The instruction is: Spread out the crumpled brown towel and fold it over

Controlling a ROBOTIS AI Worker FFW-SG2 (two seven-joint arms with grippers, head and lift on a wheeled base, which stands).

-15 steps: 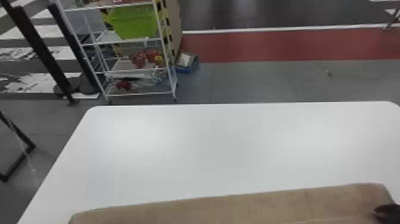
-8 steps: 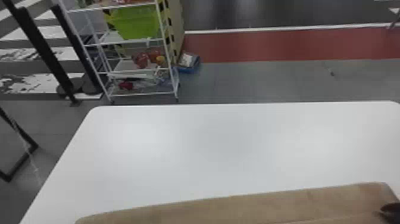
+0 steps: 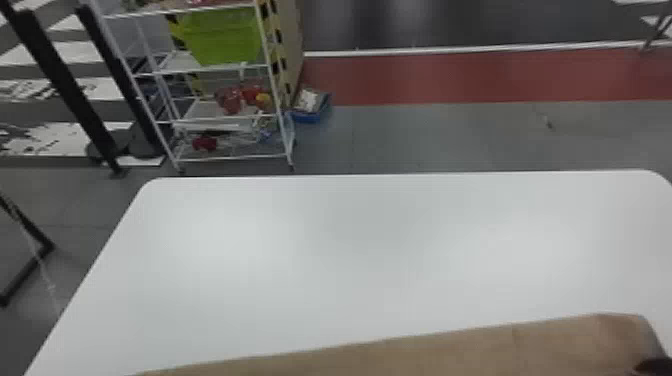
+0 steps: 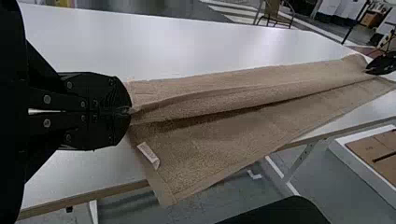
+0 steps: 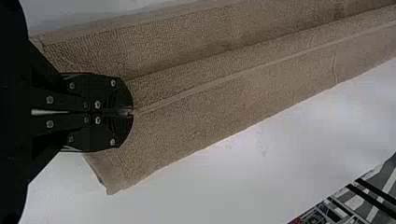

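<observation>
1 green bin [image 3: 225, 40] on white rack [image 3: 186, 62]

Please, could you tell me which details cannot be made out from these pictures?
- Near part of the towel, head view: cut off by the bottom edge.
- Cloth pinched in the left end effector, left wrist view: hidden by its fingers.
- Cloth pinched in the right end effector, right wrist view: hidden likewise.
- Any print on the white label, left wrist view: too small.
</observation>
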